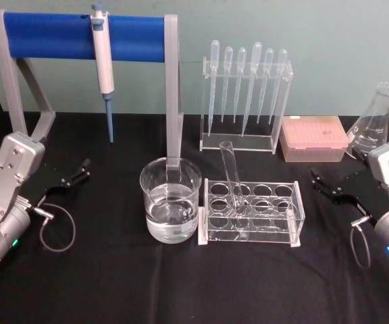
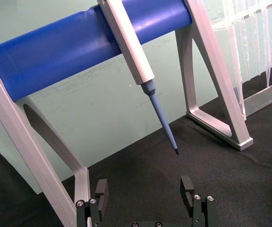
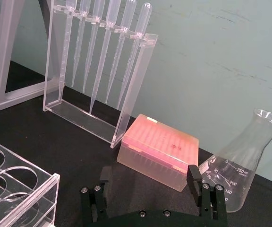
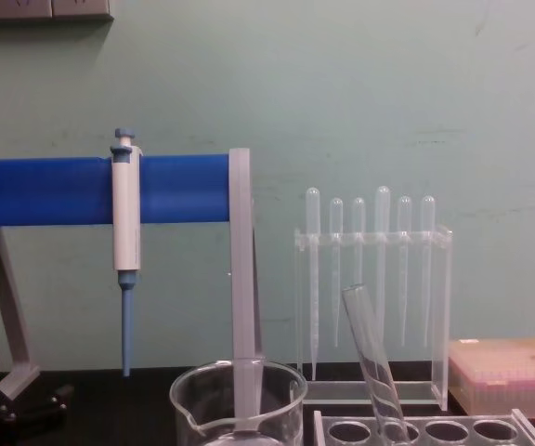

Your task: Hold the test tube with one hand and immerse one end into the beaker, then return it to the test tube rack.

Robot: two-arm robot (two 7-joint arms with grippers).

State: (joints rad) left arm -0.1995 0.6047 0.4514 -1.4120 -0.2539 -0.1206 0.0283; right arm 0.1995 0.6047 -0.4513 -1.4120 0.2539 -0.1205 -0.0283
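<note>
Black table (image 1: pixel 181 290): left gripper (image 1: pixel 76 172) near left edge, jaws wide apart, empty. Mid-table, beaker (image 1: pixel 170 199) part full of clear liquid. Just right of it, test tube (image 1: pixel 231 179) leans in rack (image 1: pixel 294 199). Near right edge, right gripper (image 1: pixel 321 183), jaws wide apart, empty.

The clear glass test tube (image 1: pixel 232 177) leans in the clear plastic holed rack (image 1: pixel 297 210), which lies between the grippers, nearer the black right gripper (image 1: pixel 317 182). The wide glass beaker (image 1: pixel 155 201) stands just left of the rack, toward the black left gripper (image 1: pixel 77 173). The blue-and-white pipettor (image 1: pixel 102 64) hangs behind the left gripper, and the pink plastic tip box (image 1: pixel 314 138) lies behind the right one.
</note>
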